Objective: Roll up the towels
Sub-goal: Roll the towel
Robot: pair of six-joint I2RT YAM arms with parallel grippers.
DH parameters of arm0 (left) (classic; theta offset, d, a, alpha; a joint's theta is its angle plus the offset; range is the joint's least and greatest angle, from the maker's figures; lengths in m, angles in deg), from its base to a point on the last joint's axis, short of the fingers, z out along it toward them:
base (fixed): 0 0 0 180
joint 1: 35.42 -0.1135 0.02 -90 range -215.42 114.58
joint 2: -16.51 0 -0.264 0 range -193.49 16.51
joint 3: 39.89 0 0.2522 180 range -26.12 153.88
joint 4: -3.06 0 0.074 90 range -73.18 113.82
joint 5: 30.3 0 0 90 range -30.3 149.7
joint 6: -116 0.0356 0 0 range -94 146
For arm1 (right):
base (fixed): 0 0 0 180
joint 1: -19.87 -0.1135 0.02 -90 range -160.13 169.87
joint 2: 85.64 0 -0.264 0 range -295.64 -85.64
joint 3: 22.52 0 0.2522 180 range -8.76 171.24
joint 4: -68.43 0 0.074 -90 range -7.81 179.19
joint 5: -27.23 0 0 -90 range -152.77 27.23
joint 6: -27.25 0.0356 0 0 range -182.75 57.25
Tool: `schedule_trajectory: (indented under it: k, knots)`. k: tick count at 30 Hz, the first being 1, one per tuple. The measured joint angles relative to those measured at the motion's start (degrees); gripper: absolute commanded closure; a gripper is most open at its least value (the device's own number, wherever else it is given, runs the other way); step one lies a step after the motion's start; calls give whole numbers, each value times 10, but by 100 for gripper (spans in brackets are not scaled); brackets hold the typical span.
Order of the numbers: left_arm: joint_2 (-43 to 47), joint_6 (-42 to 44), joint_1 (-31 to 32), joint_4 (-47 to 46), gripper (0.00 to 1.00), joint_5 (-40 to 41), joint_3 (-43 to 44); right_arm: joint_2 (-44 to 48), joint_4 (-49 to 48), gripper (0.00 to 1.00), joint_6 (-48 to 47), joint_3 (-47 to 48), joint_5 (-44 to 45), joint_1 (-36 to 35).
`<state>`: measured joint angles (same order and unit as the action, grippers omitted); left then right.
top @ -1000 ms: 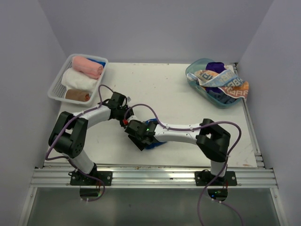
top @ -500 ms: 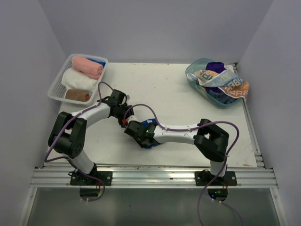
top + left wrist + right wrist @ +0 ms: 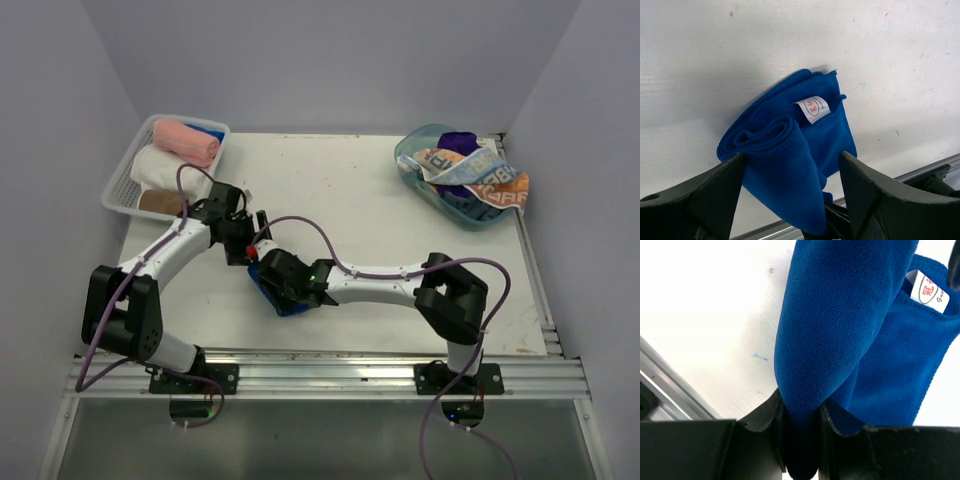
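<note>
A royal blue towel, partly rolled and with a white label, lies on the white table near its front edge. My right gripper is shut on a fold of the blue towel, the cloth pinched between both fingers. My left gripper stands open, its fingers wide on either side of the roll's end. From above, the left gripper sits just behind and left of the right gripper, with blue cloth showing under the right one.
A white mesh basket at the back left holds rolled pink, white and brown towels. A clear teal tub at the back right holds loose printed and purple towels. A metal rail runs along the near edge.
My left gripper has opened and let go of the towel, drawing back to the left. My right gripper has shut on the blue towel and shifted left with it.
</note>
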<state>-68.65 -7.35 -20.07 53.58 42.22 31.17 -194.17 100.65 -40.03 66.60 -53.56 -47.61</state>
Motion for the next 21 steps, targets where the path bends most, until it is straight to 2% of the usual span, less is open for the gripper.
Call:
schedule_trajectory:
  k: [3,7,13,21]
  knots:
    - [8,0,0,1,14,2,-23,8,-24,100,4,-23,-30,0]
    - [8,-1,1,2,14,2,-42,13,-58,100,3,-53,-66,0]
    - [9,-5,1,3,17,11,-47,13,-67,100,3,-56,-97,7]
    - [12,-15,2,19,21,30,-37,12,-62,100,-6,-53,-95,8]
